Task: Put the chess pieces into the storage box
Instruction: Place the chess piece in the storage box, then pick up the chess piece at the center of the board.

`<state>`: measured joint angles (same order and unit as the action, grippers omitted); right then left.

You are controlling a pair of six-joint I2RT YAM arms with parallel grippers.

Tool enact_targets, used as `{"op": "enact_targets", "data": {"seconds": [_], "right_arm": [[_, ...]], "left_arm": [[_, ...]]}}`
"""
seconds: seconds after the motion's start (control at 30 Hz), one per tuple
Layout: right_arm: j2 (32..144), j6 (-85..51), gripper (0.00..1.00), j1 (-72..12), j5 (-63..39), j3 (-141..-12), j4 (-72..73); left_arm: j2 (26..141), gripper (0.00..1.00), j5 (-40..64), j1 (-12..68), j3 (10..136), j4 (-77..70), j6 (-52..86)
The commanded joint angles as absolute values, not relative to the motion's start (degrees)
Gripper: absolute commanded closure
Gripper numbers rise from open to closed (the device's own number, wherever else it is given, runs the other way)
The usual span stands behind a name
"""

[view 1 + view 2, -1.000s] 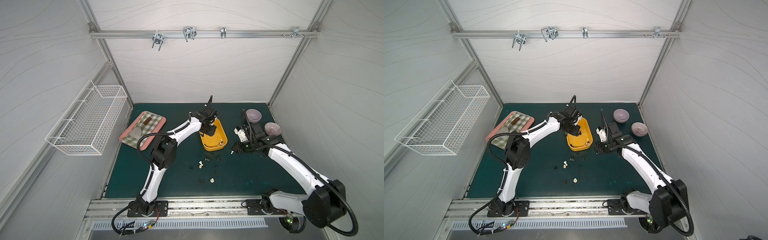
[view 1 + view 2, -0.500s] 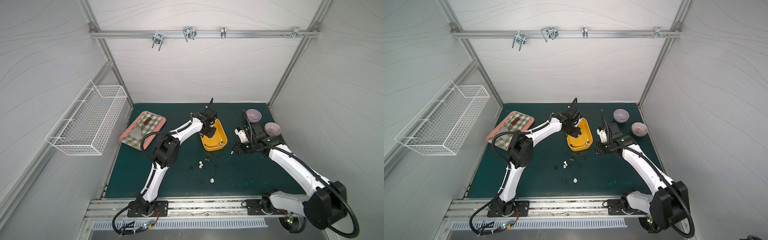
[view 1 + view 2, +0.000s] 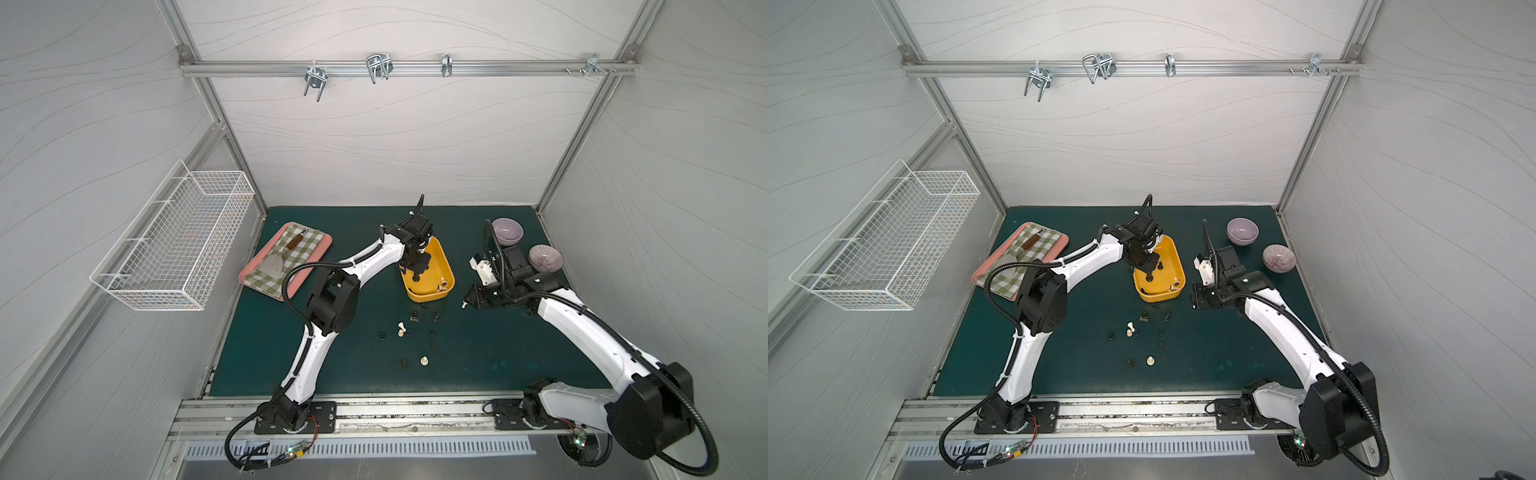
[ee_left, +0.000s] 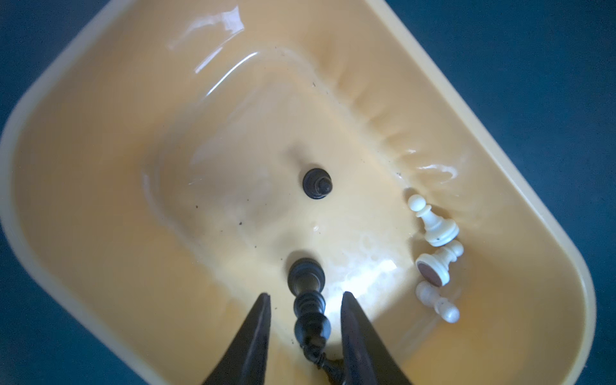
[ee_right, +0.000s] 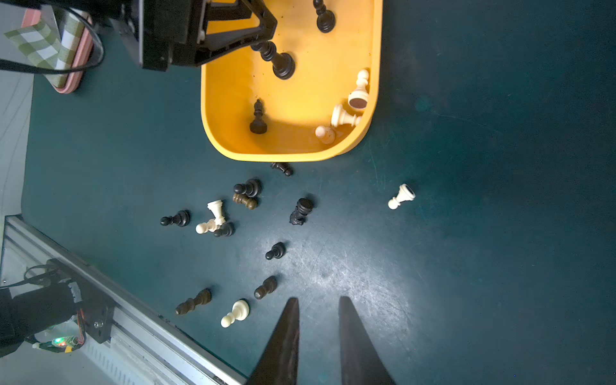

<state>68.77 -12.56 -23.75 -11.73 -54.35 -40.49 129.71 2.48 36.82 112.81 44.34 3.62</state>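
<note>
The yellow storage box [image 3: 428, 297] [image 3: 1158, 296] sits mid-mat. My left gripper [image 3: 415, 274] [image 4: 305, 295] hangs inside it, open, with a tall black chess piece [image 4: 306, 276] [image 5: 278, 61] standing on the box floor between its fingers. A black pawn [image 4: 316, 183] and three white pieces [image 4: 433, 223] also lie in the box. Several black and white chess pieces [image 3: 401, 328] [image 5: 216, 213] are scattered on the mat in front of it. My right gripper [image 3: 467, 300] [image 5: 318, 300] hovers right of the box, jaws slightly apart and empty, near a lone white pawn [image 5: 401, 196].
Two purple bowls [image 3: 507, 230] [image 3: 545, 257] stand at the back right, close behind my right arm. A pink tray [image 3: 286, 257] with checked cloth lies at the left. A wire basket [image 3: 174, 245] hangs on the left wall. The metal rail [image 3: 374, 411] borders the mat's front.
My left gripper's jaws have spread apart around the tall black piece inside the box. The right arm has stayed where it was.
</note>
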Motion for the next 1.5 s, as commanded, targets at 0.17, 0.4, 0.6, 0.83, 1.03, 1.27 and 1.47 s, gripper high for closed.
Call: {"op": "enact_targets", "data": {"seconds": [0.17, 0.4, 0.6, 0.83, 1.03, 1.27, 1.47], "right_arm": [[69.2, -11.4, 0.75, -21.8, -9.5, -55.2, -43.4], [72.0, -13.4, 0.75, -21.8, -6.0, -54.9, -43.4], [73.3, -16.3, 0.74, -21.9, -3.3, -53.6, -42.0], [76.1, -20.6, 0.74, -22.0, -0.4, -51.5, -39.9], [78.6, -23.5, 0.74, -23.3, 1.9, -51.8, -38.7], [81.9, -27.3, 0.73, -25.0, 4.2, -52.6, -37.4], [84.8, -29.6, 0.73, -26.1, 5.5, -53.4, -36.7]], "left_arm": [[118.9, 0.57, 5.0, 34.5, 110.5, 43.0, 3.7], [104.0, 0.55, 4.4, 31.2, 93.6, 37.5, 5.5], [94.9, 0.54, 3.0, 30.1, 81.8, 35.5, 8.1], [86.8, 0.52, 1.5, 30.1, 71.8, 33.3, 10.8], [82.9, 0.51, 1.2, 30.1, 64.6, 32.0, 13.2], [78.7, 0.50, 0.5, 30.1, 59.6, 31.5, 14.6], [76.3, 0.49, 0.9, 30.1, 56.6, 31.2, 15.5]]}}
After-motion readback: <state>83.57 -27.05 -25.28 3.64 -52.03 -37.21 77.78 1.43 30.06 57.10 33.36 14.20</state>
